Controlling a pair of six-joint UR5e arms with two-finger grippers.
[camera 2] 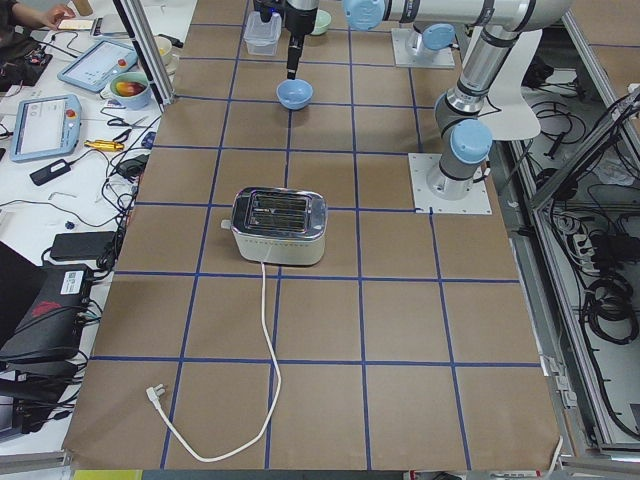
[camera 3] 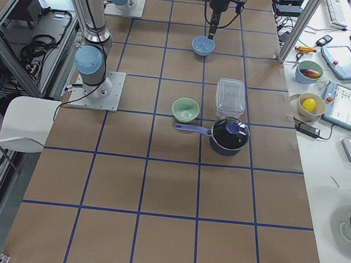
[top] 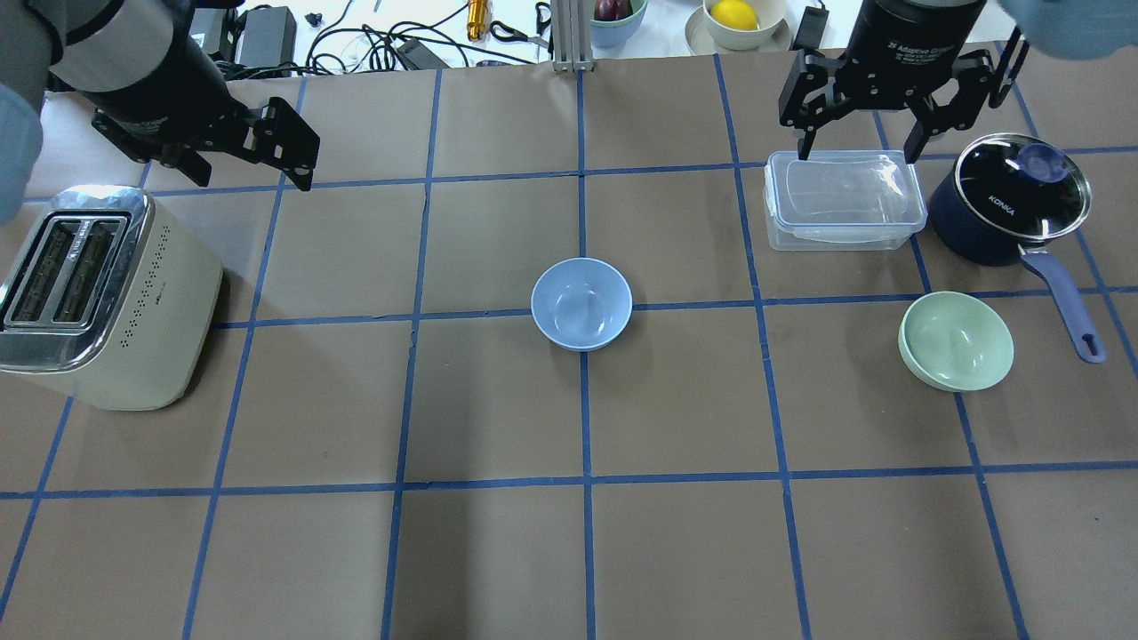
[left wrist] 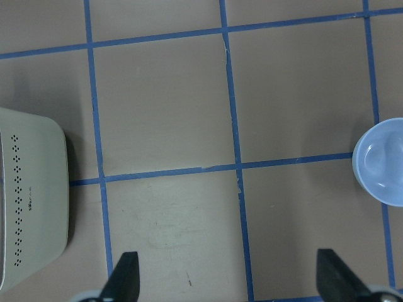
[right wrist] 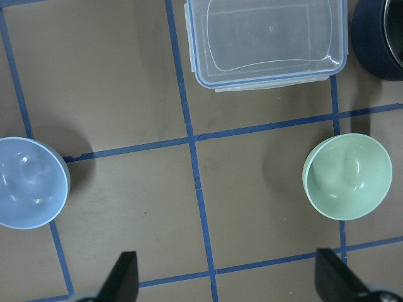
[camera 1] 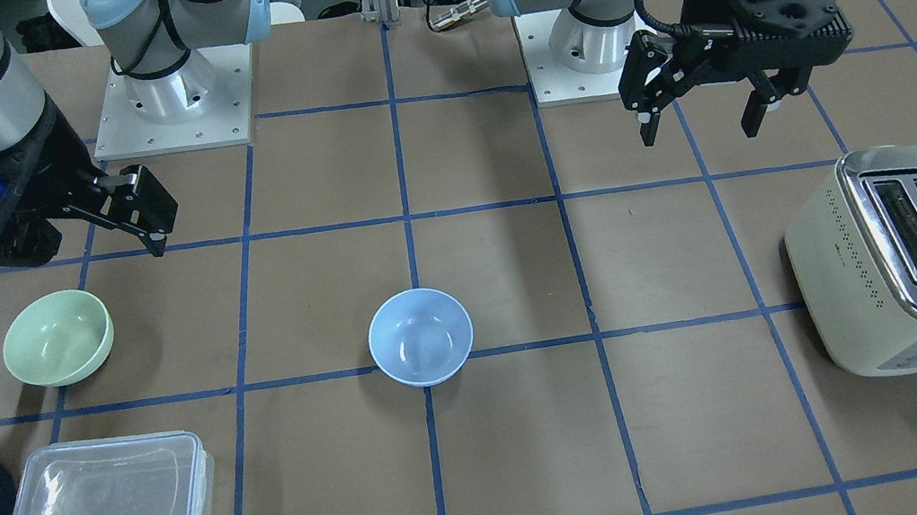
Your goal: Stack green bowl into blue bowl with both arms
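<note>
Two tools hang high above the worktop, each with its jaws spread wide and nothing held; we see the left tool on the toaster side and the right tool on the side of the clear lidded box. The blue bowl stands upright at mid-worktop. The green bowl rests well to its right, just beside the handle of the saucepan.

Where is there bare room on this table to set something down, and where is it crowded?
Bare squares: between toaster and blue bowl, and between blue bowl and green bowl. Crowded: around the green bowl, clear container and saucepan.
</note>
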